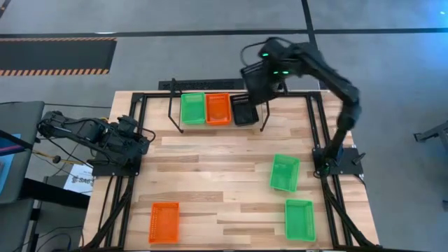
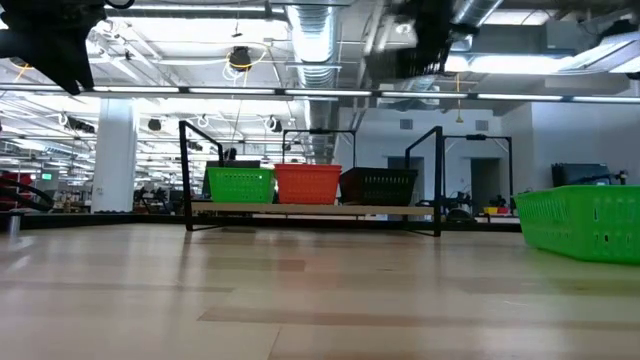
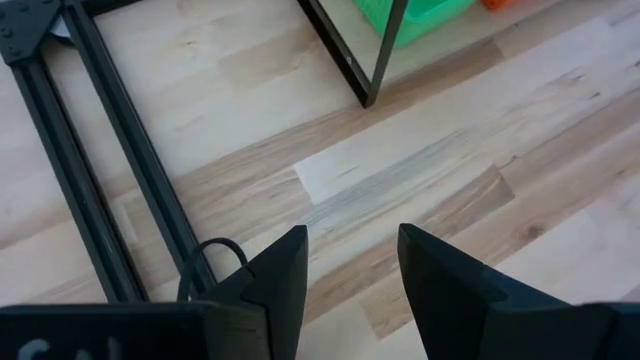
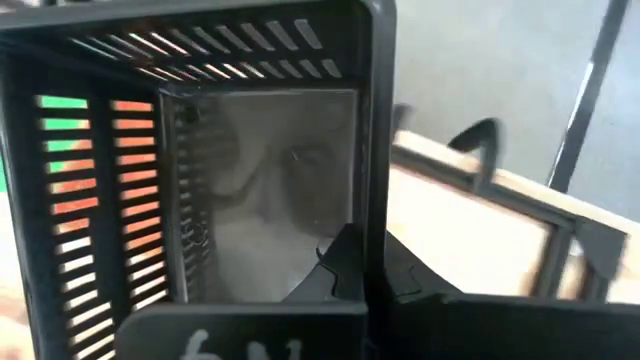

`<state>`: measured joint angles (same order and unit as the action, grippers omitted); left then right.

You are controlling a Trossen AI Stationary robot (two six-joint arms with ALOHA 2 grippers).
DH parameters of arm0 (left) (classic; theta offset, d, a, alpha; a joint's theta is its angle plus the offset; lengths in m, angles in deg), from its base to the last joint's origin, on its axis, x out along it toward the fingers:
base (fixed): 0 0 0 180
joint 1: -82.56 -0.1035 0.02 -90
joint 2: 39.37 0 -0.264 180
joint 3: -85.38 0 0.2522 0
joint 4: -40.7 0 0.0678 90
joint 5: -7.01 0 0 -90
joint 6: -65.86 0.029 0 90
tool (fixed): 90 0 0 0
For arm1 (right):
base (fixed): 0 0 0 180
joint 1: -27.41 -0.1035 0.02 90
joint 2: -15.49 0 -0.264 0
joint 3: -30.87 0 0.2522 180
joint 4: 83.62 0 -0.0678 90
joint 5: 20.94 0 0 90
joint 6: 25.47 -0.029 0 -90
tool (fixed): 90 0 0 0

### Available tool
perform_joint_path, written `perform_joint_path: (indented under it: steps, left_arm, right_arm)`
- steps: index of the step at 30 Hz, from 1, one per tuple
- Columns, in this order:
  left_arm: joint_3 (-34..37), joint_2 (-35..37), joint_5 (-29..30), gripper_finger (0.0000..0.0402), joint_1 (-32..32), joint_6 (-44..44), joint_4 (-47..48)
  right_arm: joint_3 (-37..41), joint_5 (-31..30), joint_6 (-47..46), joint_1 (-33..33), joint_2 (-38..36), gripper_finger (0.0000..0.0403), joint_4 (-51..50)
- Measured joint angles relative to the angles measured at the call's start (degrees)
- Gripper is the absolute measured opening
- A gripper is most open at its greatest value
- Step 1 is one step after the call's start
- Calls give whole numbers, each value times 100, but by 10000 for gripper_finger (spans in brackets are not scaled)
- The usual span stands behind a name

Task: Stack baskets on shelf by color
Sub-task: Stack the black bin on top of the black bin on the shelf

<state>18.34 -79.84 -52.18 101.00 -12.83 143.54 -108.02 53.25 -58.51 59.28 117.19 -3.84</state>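
Black basket (image 1: 243, 110): on the shelf (image 1: 175, 106), at its right end, directly under the right gripper (image 1: 256, 89). In the right wrist view the wall of a second black basket, held in the air, stands between the two dark fingers (image 4: 345, 262), which are clamped on it.

Red-orange basket (image 1: 218, 108): on the shelf, just beside the black one, on the side away from the gripper.

Green basket (image 1: 192, 108): next along, at the shelf's far end from the gripper.

Loose baskets on the table (image 1: 210, 175): tilted green (image 1: 284, 172) and second green (image 1: 299, 220), both nearer the right arm's base than its gripper; red-orange (image 1: 164, 222), well apart, at the opposite near corner.

Left gripper (image 3: 352, 262): waiting at the table's left edge, fingers apart, holding nothing.
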Motion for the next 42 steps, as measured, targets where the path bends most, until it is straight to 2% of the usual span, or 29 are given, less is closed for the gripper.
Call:
perform_joint_path:
  steps: [3, 5, 7, 10, 12, 15, 18, 23, 29, 36, 42]
  left_arm:
    - [0, 0, 2, 144, 0, 2, 0]
    - [0, 0, 2, 144, 0, 2, 0]
    - [0, 0, 7, 144, 0, 2, 0]
    - [0, 0, 73, 144, 0, 2, -2]
    - [0, 0, 114, 144, 0, 2, 0]
    - [0, 0, 120, 144, 0, 2, 0]
    - [0, 0, 111, 144, 0, 2, 0]
    - [0, 0, 111, 144, 0, -25, 0]
    - [0, 0, 120, 144, 0, -138, 0]
    - [-1, 0, 144, 144, 0, -268, 0]
    - [-2, -2, 146, 144, 1, -317, 0]
  right_arm:
    - [122, -341, -245, -262, -556, 2, 75]
    - [525, -498, -414, -525, -940, 2, 311]
    - [1208, -520, -550, -776, -1342, 2, 810]
    - [2698, -448, -829, -1143, -1975, 2, 2023]
    - [3829, -121, -1027, -1244, -2352, 2, 3220]
    - [5301, 713, -1399, -1152, -2690, 2, 5158]
    - [6033, 1294, -1627, -875, -2715, 2, 6154]
    - [5831, 1548, -1500, -408, -2345, 2, 5863]
    - [4788, 1722, -834, -49, -1610, 2, 5221]
    - [3349, 1731, -41, 157, -364, 2, 3508]
    - [2751, 1759, 148, 234, 283, 2, 3223]
